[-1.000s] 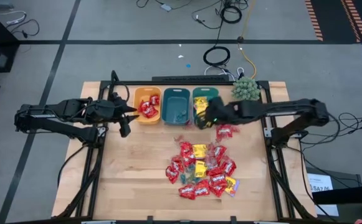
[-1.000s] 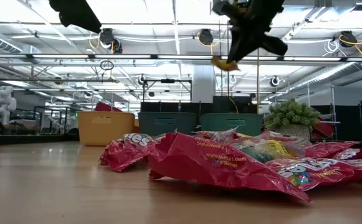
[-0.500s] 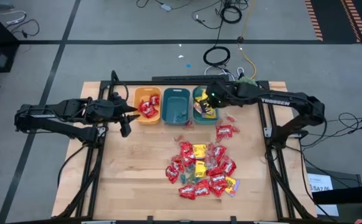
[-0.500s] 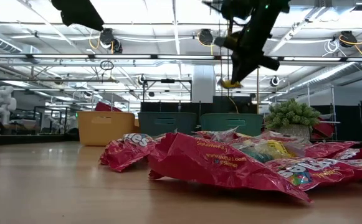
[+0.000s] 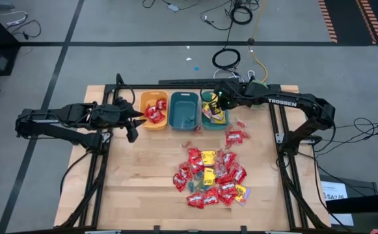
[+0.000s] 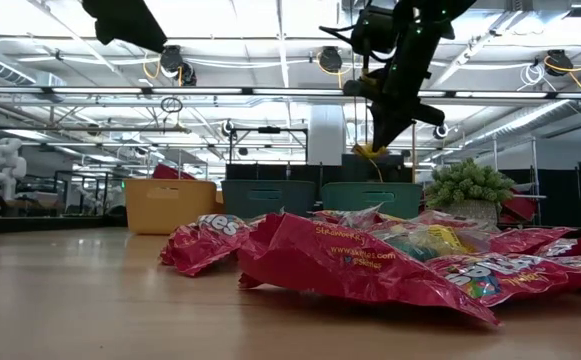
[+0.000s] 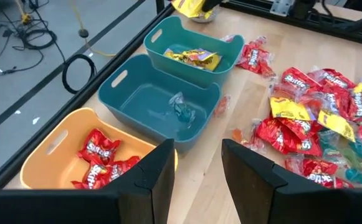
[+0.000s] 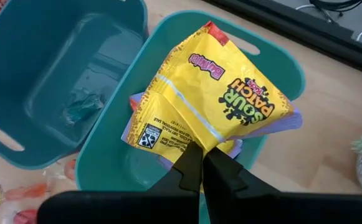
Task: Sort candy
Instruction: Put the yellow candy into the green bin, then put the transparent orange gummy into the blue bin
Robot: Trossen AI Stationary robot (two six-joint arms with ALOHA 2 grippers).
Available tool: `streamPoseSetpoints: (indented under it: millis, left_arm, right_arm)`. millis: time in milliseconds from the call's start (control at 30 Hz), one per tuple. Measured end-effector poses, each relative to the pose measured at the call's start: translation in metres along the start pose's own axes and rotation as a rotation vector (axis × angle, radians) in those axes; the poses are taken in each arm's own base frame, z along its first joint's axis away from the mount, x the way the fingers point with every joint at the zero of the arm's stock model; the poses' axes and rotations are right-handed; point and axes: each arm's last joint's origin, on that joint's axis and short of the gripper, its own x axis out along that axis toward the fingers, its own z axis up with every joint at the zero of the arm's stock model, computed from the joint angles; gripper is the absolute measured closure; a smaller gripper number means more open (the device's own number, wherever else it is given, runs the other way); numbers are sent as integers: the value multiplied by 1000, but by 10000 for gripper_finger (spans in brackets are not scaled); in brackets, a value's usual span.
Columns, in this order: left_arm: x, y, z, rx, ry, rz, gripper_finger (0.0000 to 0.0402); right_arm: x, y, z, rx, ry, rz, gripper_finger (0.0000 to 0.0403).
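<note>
right gripper (image 8: 200, 163) pinches a yellow packet (image 8: 212, 99) above the right teal bin (image 8: 280, 56) at the table's far edge. left gripper (image 7: 196, 171) hangs part open, empty, just left of the orange bin (image 5: 153, 109). candy pile (image 5: 212, 174) sits mid-table, bare wood around it.

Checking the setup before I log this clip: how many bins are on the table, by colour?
Orange bin: 1
Teal bins: 2
Total: 3
</note>
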Motion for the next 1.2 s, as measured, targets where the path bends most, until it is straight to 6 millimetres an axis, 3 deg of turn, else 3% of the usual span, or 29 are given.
streamPoseSetpoints:
  millis: [200,433,833,1000,1200]
  left_arm:
    - [0,1,0,-4,-15,51,257]
    - [0,4,-1,7,-14,116,248]
    - [0,7,-5,31,9,204,111]
    - [0,7,-5,30,10,199,104]
    - [0,7,-5,30,10,198,104]
  right_arm:
    - [0,-1,-1,20,9,-9,391]
    - [0,-1,-1,13,11,-12,315]
    - [-1,-4,-5,4,49,-33,183]
    - [-3,-6,-9,-5,95,-46,158]
    - [-4,-5,-10,1,117,-18,155]
